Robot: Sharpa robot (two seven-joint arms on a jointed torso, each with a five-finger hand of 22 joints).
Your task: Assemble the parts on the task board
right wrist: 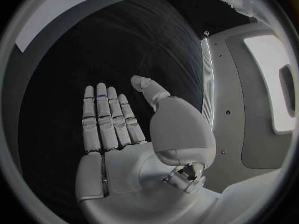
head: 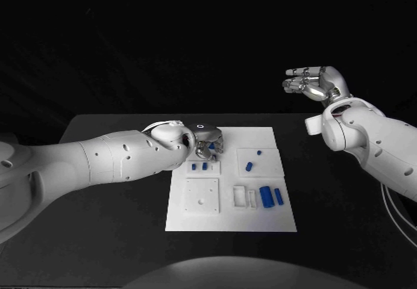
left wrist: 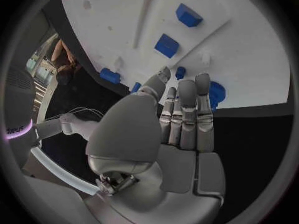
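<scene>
The white task board [head: 230,214] lies in the middle of the black table. My left hand [head: 205,144] hovers over its far left part, fingers [left wrist: 186,109] stretched out side by side and holding nothing. Just in front of it stand two small blue parts [head: 200,165]; further blue parts [head: 249,166] lie in a raised tray, and two longer blue parts [head: 271,196] sit at the board's right. The left wrist view shows blue blocks [left wrist: 167,45] and a blue round part [left wrist: 216,92] beyond the fingertips. My right hand [head: 314,82] is raised high beyond the table's far right, empty, fingers [right wrist: 109,117] extended.
A white square plate with holes [head: 202,195] and white slotted pieces [head: 239,194] are on the board. Black table [head: 104,229] surrounds the board on all sides. The right forearm [head: 373,144] hangs over the table's right side.
</scene>
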